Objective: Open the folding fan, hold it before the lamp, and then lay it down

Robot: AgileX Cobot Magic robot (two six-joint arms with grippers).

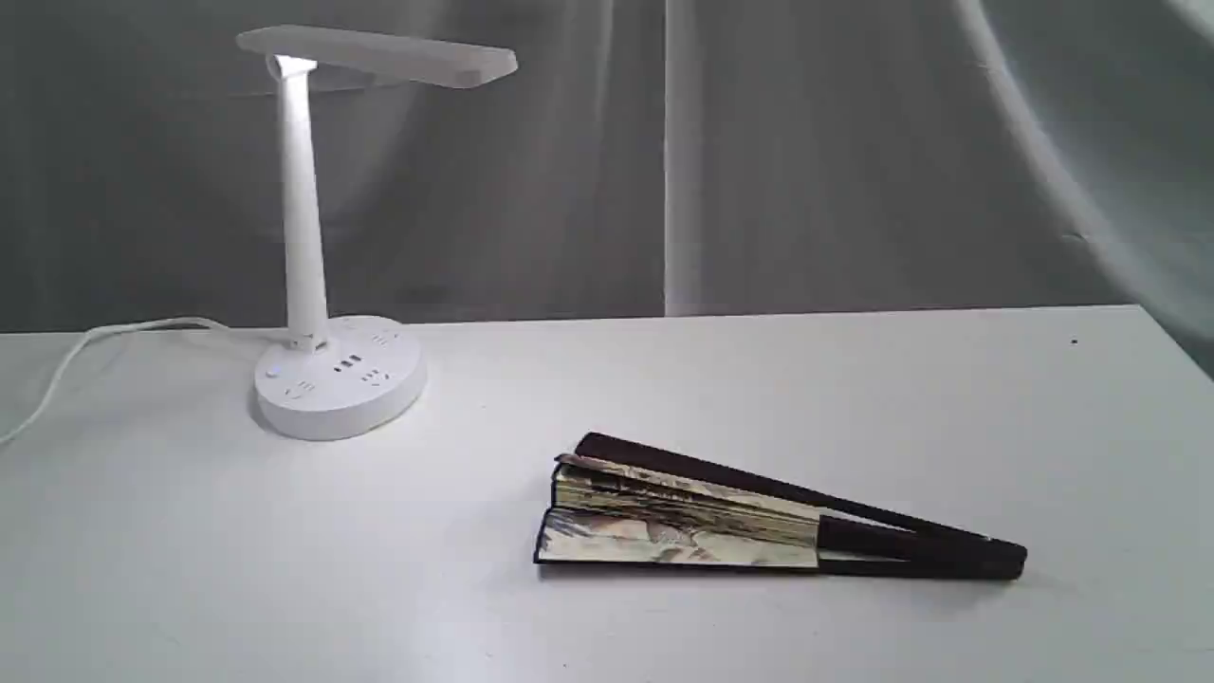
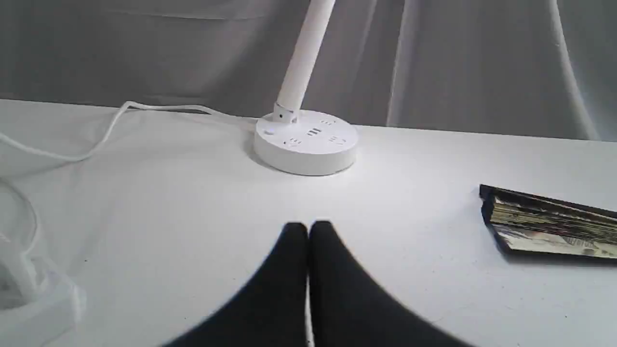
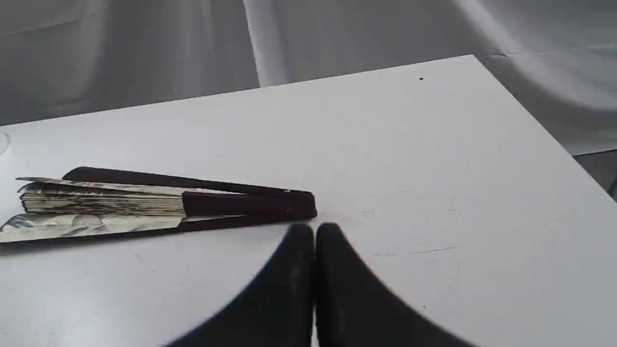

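Folding fan (image 1: 749, 517) — nearly closed, lying flat on the table (image 1: 190, 550), its pivot end just ahead of the right gripper (image 3: 315, 231). Right gripper: jaws pressed together, holding nothing. Left gripper (image 2: 308, 229): likewise clenched — lamp (image 2: 306, 144) ahead of it, apart.

A white table (image 1: 854, 398) fills the near part of the scene, its top catching soft, even light with a faint sheen towards the near edge and a tiny dark speck (image 1: 1074, 341) at the far right. Behind its far edge hangs a grey cloth backdrop (image 1: 854, 142) in loose folds, with one paler vertical fold (image 1: 681, 161) near the middle and a pale curved crease at the right.
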